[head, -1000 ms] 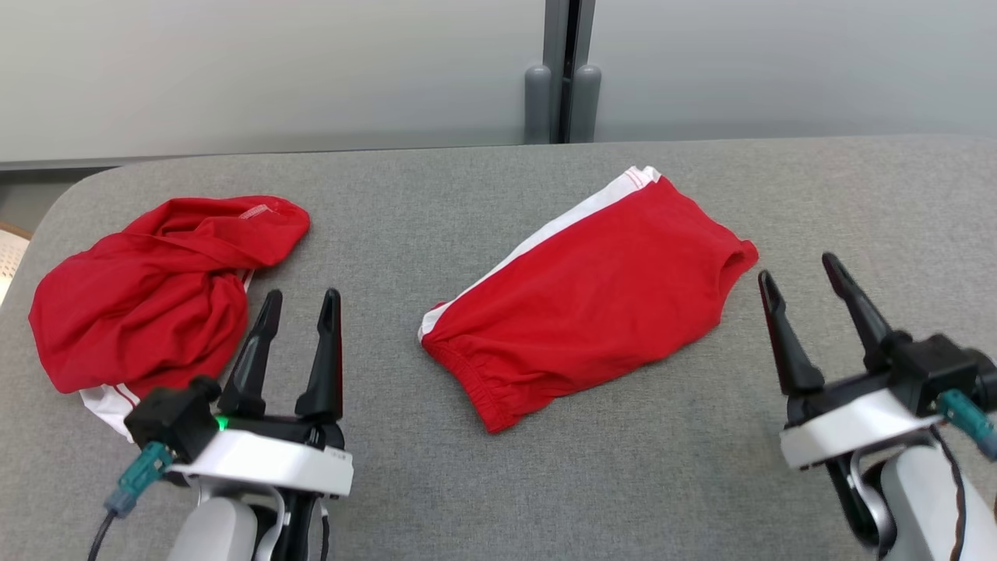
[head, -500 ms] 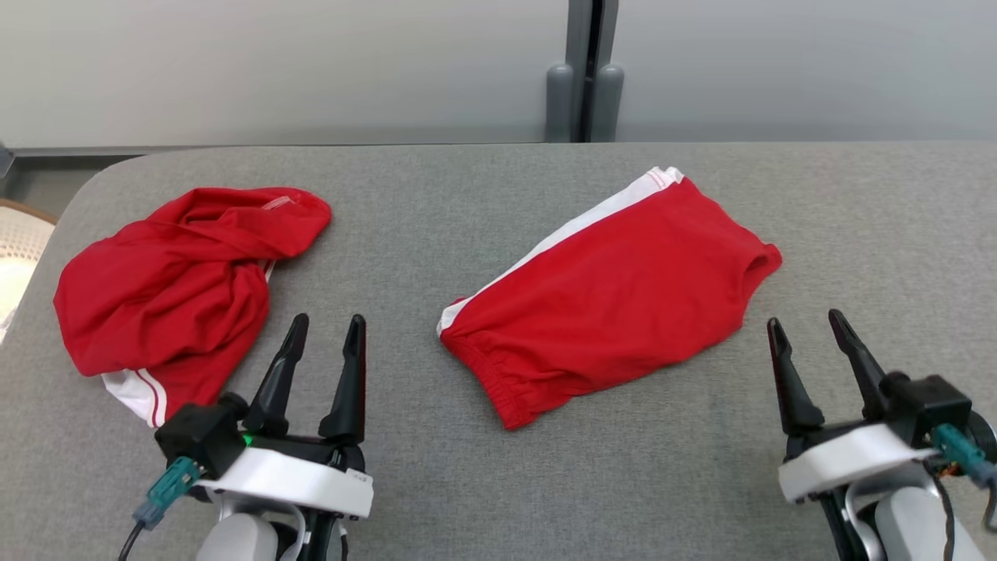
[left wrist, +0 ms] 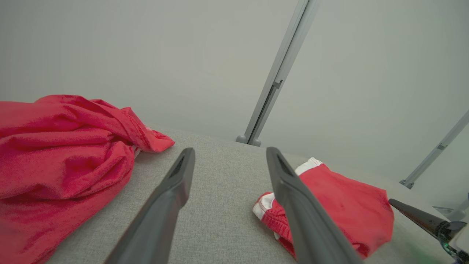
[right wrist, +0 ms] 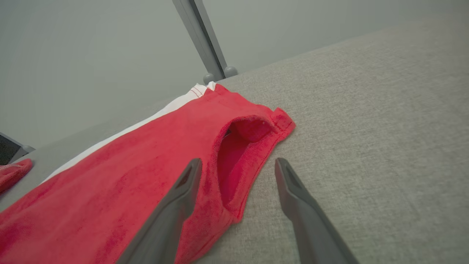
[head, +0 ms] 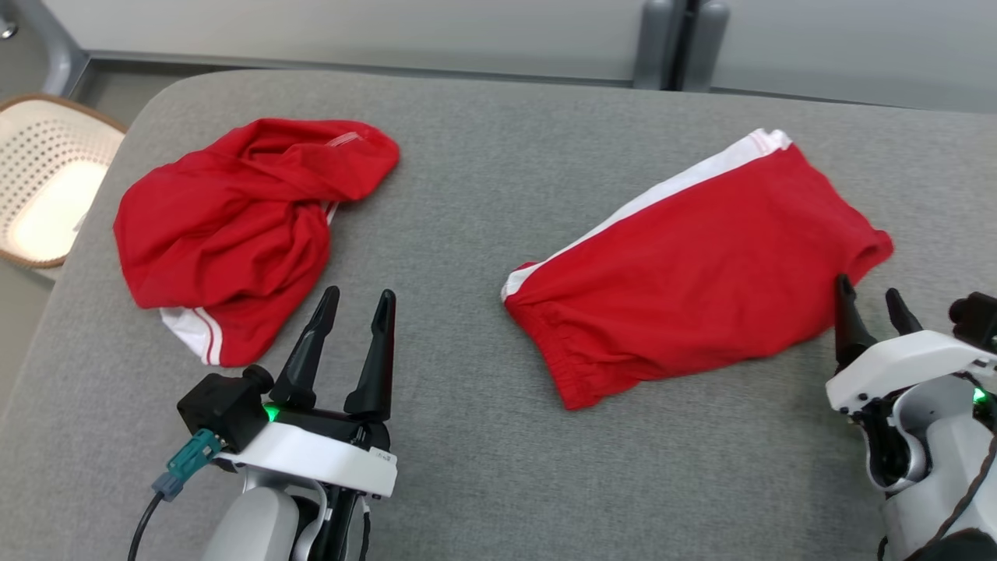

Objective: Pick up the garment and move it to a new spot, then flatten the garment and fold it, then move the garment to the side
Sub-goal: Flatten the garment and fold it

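left gripper (head: 359,293), right gripper (head: 866,286), jaws apart, empty

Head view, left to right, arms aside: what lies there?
white perforated basket → crumpled red garment → flat red garment with a white stripe

- I see two garments on the table (head: 483,195). The left garment (head: 234,226) lies toward the far left corner and the right garment (head: 701,265) right of centre, well apart.
- My left gripper (head: 360,294) sits just beside the left garment's near right edge.
- My right gripper (head: 866,287) straddles the right garment's near right edge.
- A basket (head: 47,187) stands beyond the table's left edge.
- A post (head: 678,43) rises behind the table.
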